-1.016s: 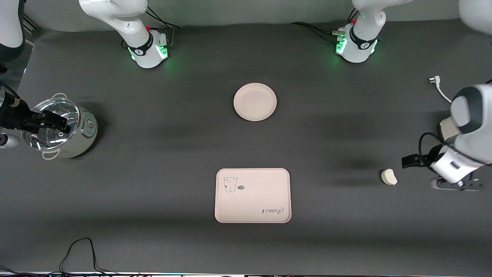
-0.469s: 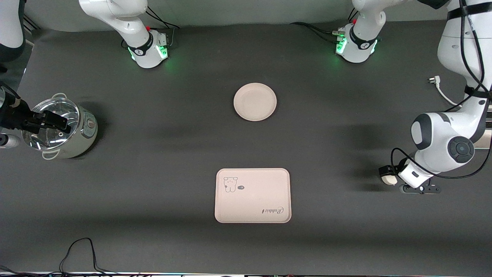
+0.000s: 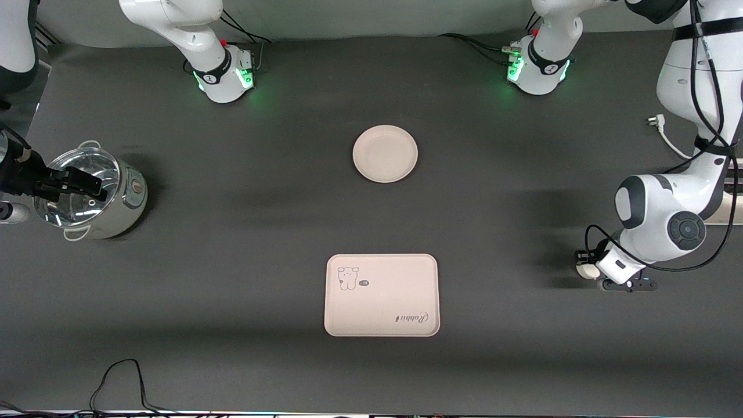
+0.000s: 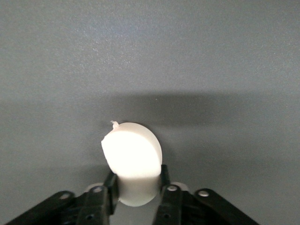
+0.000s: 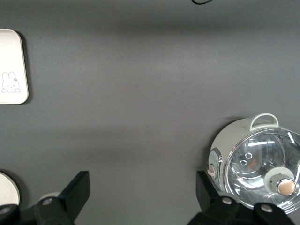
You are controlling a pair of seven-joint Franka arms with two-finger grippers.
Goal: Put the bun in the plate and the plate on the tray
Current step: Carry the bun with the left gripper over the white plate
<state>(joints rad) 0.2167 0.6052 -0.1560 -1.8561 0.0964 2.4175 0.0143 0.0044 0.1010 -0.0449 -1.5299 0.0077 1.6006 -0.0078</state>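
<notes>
Left wrist view, jaws pinching bun (image 4: 132, 161)

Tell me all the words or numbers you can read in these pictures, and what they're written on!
"Rabbit": script lettering on the tray, in a corner nearer the front camera, upside down in the front view.
A tiny dark tag beside the rabbit drawing on the tray: too small to read.
The cooker pot with the glass lid: a round knob, no readable text.
Plate, bun: no writing.
</notes>
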